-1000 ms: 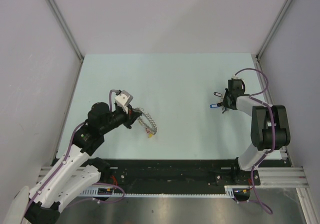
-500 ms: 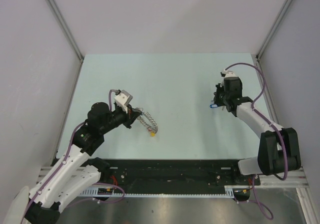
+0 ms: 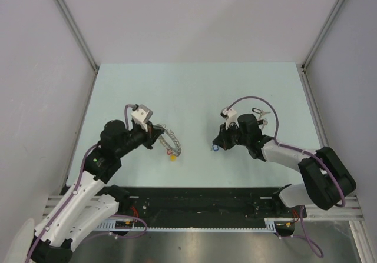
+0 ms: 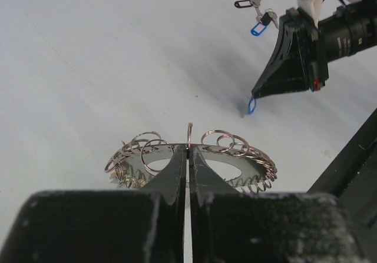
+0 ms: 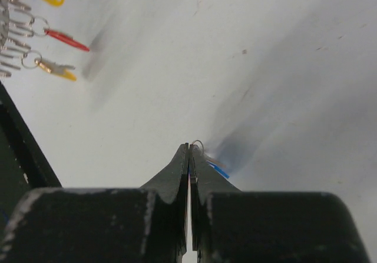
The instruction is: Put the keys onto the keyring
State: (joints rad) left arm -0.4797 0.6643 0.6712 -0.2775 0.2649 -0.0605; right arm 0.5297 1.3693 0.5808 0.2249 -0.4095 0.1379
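Your left jaws are pinched shut on the keyring (image 4: 254, 157), left of mid-bench. Your right jaws grip a blue-tagged key (image 4: 251, 105) near it, to its right; more keys (image 4: 254, 17) lie far right on the bench (image 3: 194, 86).

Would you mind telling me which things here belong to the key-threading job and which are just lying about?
Job in hand:
- keyring, pinched in the left fingers
- blue-tagged key, held by the right fingers
- loose keys waiting on the table

Just there:
- table
- black rail
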